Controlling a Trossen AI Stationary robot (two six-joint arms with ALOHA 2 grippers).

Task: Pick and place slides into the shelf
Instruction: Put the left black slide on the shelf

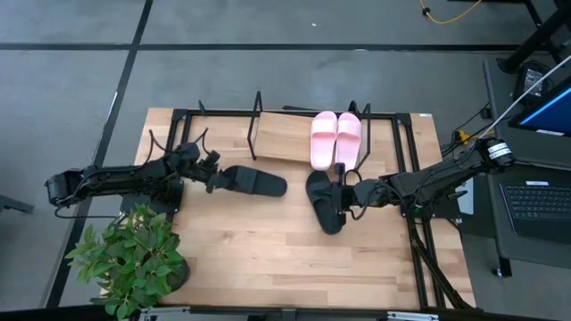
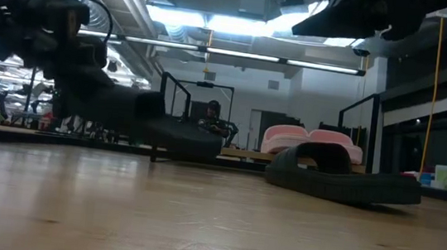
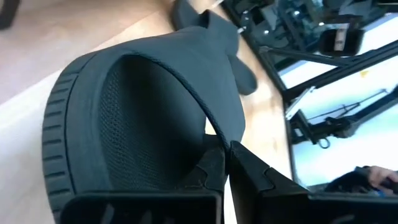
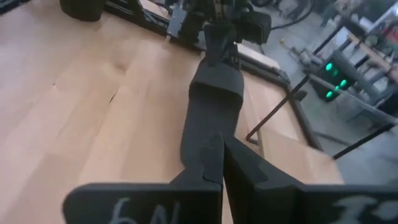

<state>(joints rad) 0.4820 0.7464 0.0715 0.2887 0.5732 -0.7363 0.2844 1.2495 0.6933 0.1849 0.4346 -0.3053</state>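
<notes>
- step in hand: the left gripper has its fingers closed on the heel end of a black slide above the table, just in front of the shelf; i judge the pick is made and the carry begun.
- the right gripper is pinched shut too, well above the other black slide, which lies flat on the table near the shelf's right end.
- two pink slides already rest side by side on the shelf's right part, so about half the job looks done.
- next move, as i judge it: lift the left slide over the low wire rail and set it on the bare board left of the pink pair.
- materials: slides look foam-like, ribbed at the sole's edge, mesh-textured under the one wide strap; the shelf is a pale tilted board in a thin black wire frame.
</notes>
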